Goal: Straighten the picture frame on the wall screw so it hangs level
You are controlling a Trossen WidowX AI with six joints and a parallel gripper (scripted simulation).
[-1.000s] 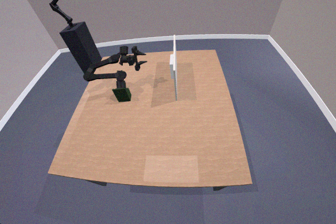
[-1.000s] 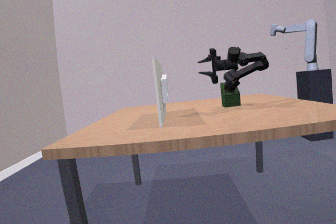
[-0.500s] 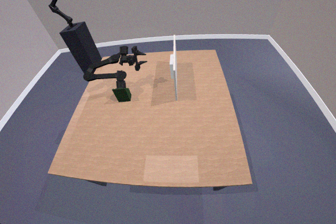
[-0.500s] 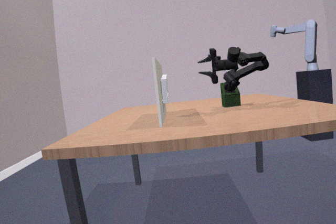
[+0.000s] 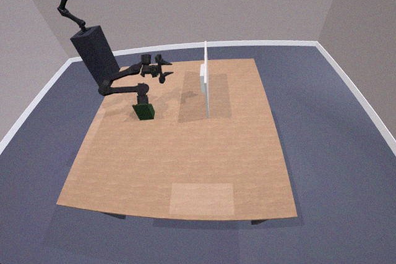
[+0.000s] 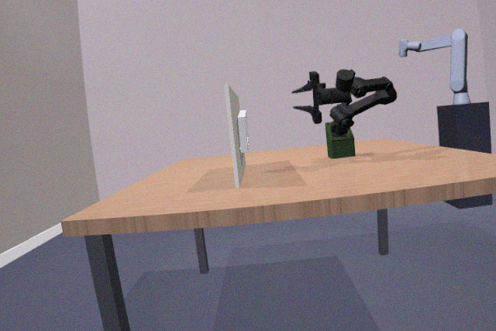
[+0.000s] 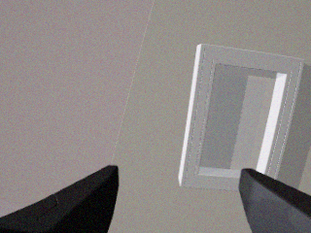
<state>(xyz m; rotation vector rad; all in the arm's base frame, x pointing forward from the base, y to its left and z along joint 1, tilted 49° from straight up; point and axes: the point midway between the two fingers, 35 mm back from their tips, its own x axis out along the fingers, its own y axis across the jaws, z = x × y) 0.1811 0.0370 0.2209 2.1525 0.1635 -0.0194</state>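
Note:
The white picture frame point(image 5: 202, 78) point(image 6: 242, 131) point(image 7: 198, 116) hangs on the upright wall panel point(image 5: 206, 104) point(image 6: 232, 131) point(image 7: 155, 97). The top and exterior views show it nearly edge-on. In the wrist view it stands right of centre; its left side leans less than the panel's edge, so it looks crooked, its right side seeming the higher, though perspective makes this uncertain. The screw and the notched strip are hidden. My gripper point(image 5: 172, 68) point(image 6: 293, 99) point(image 7: 179, 177) is open and empty, pointing at the panel, with a wide gap to the frame.
My arm stands on a green block point(image 5: 145, 112) point(image 6: 341, 147) on the wooden table point(image 5: 192, 155) point(image 6: 360, 177). A dark pedestal point(image 5: 92, 51) point(image 6: 463, 135) with another arm point(image 5: 64, 2) point(image 6: 458, 63) stands off the table. A pale rectangle point(image 5: 201, 198) lies near one table edge.

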